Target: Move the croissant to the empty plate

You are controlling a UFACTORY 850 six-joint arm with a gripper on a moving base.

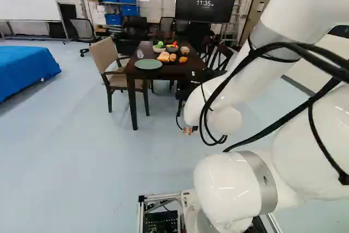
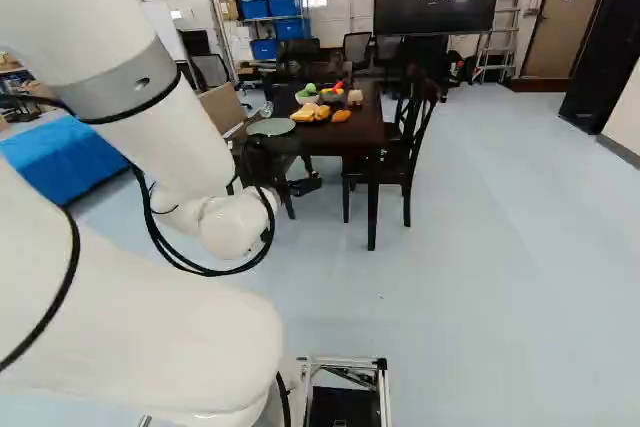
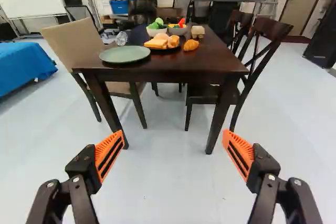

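My gripper [image 2: 306, 184], small and dark in the right base view, is beyond the arm's white wrist. In the wrist view the gripper [image 3: 173, 153] is open, its orange pads wide apart with only floor between them. Ahead of it, the golden-orange croissant [image 3: 190, 45] lies on the dark table [image 3: 173, 65], just beside a dark plate [image 3: 167, 50] that holds bread-like pieces. The empty green plate [image 3: 125, 54] sits near the table's closer edge, on the far side of the dark plate from the croissant. Both base views show the croissant [image 1: 183, 59] and the green plate [image 1: 148, 64] too.
Behind the dark plate are bowls [image 3: 157, 32] of vegetables, a brown item [image 3: 197, 31] and a clear object [image 3: 121, 38]. A beige chair [image 3: 79, 45] and dark wooden chairs [image 3: 257, 56] flank the table. A blue-covered surface [image 1: 24, 69] stands off to the left in the left base view.
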